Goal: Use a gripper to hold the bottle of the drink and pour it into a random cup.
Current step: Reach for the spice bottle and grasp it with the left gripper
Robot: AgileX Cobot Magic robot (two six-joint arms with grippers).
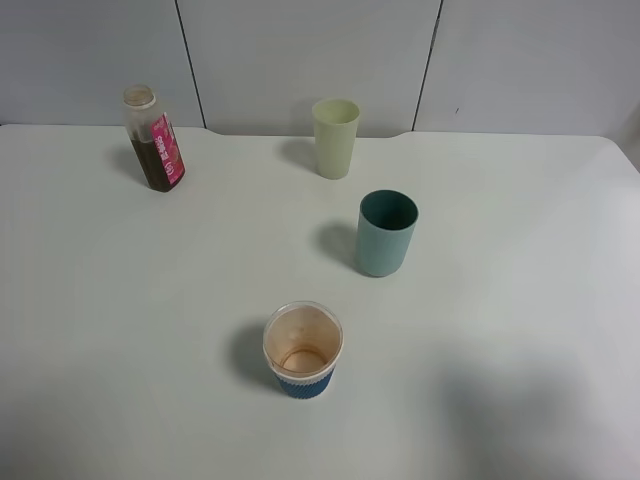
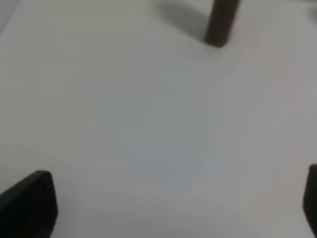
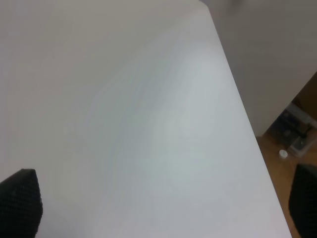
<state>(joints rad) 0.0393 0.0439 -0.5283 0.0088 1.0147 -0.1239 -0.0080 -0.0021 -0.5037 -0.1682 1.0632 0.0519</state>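
Matte black left fingers (image 2: 29,204), blunt tips, black right fingers (image 3: 20,204), fine dimpled texture

Bottle (image 1: 155,145) stands alone; nearest yellow-green cup (image 1: 335,138) well apart.

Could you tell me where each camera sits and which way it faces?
Exterior high: mounted above, looking down on the white table, the clear pink-labelled plastic bottle of dark drink and three cups; no arm shows.
Left wrist: on the left arm, facing a blurred dark upright thing, probably that bottle; open left gripper tips show.
Right wrist: on the right arm, facing the table's edge and floor beyond; open right gripper tips show.
Shared: the table, in all three.
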